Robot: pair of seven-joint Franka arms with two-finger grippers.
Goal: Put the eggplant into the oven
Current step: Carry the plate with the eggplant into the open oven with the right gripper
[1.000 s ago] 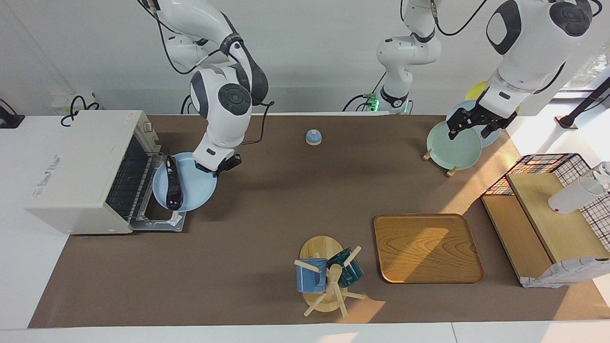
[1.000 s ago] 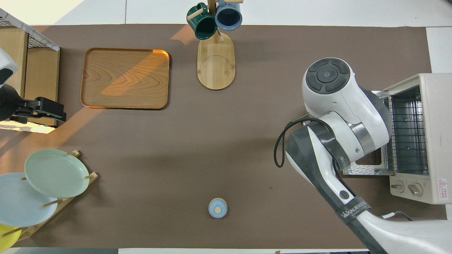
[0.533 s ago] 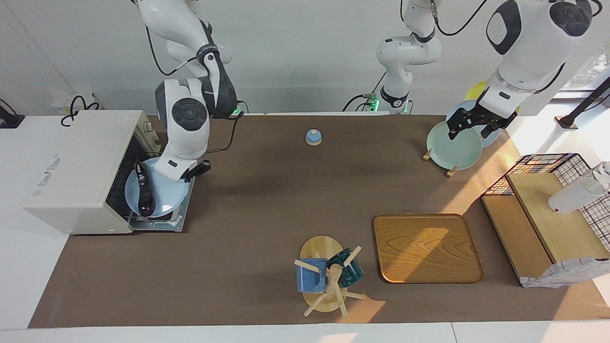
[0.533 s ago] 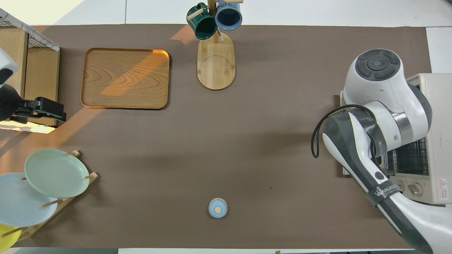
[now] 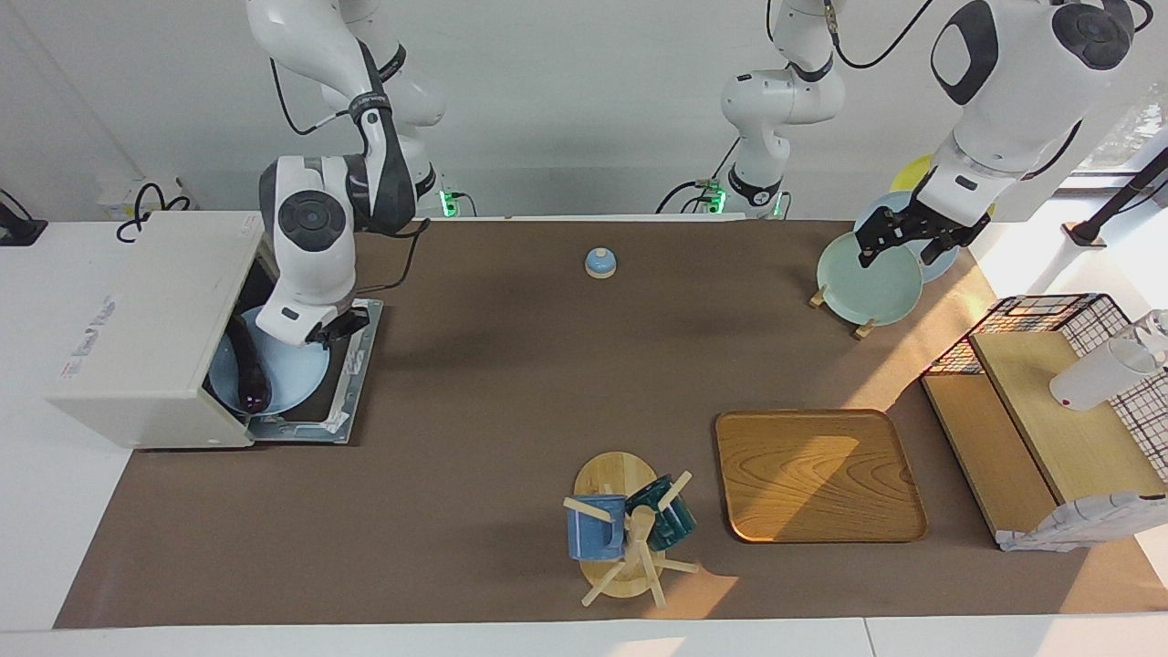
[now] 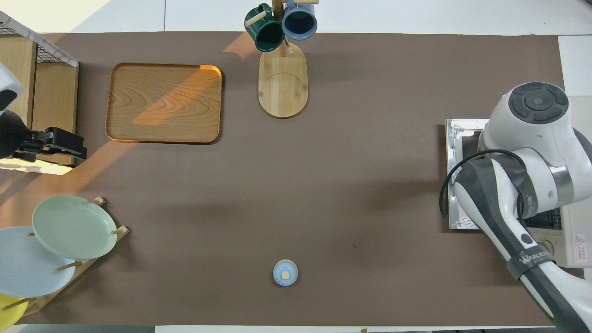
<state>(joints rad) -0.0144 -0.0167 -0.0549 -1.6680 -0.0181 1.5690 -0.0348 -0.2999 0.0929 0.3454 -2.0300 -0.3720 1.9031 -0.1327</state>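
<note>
Eggplant [image 5: 249, 372] on plate [image 5: 290, 376] in oven [image 5: 146, 324]

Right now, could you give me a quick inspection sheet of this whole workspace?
Surface: brown mat over a white table.
Job's things: eggplant lies on a light blue plate, partly inside the open oven, over its lowered door.
Clutter: wooden tray, mug tree with two mugs, plate rack, small blue bell, wire basket.
Grippers: right gripper shut on the plate's rim; left gripper open, waiting over the plate rack.
Cables: black cable loops from the right arm.
Surroundings: white wall; sunlight at the left arm's end.
</note>
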